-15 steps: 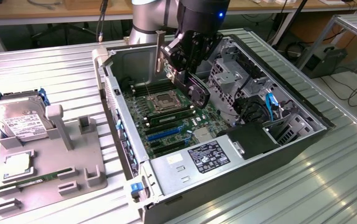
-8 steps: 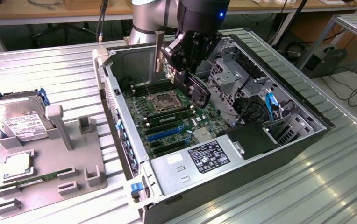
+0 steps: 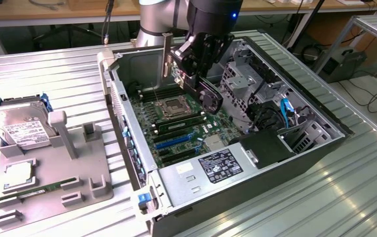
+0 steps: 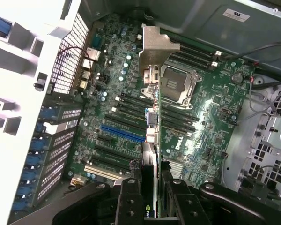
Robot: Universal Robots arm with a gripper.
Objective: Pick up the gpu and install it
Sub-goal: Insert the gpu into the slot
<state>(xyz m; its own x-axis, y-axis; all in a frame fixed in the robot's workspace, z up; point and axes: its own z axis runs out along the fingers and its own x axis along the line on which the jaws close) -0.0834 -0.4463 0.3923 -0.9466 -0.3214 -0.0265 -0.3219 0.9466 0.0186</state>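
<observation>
Gripper (image 4: 152,185) pinches the thin dark-green gpu card (image 4: 151,140) on edge above the green motherboard (image 4: 210,108). The card's silver end bracket (image 4: 155,47) leads, and the long blue slot (image 4: 123,133) lies beside the card, apparently not yet underneath.

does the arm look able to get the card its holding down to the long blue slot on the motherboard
Probably yes. The claw grips the dark green gpu card with its silver bracket over the open dark computer case, and the long blue slot lies uncovered on the board below.
</observation>
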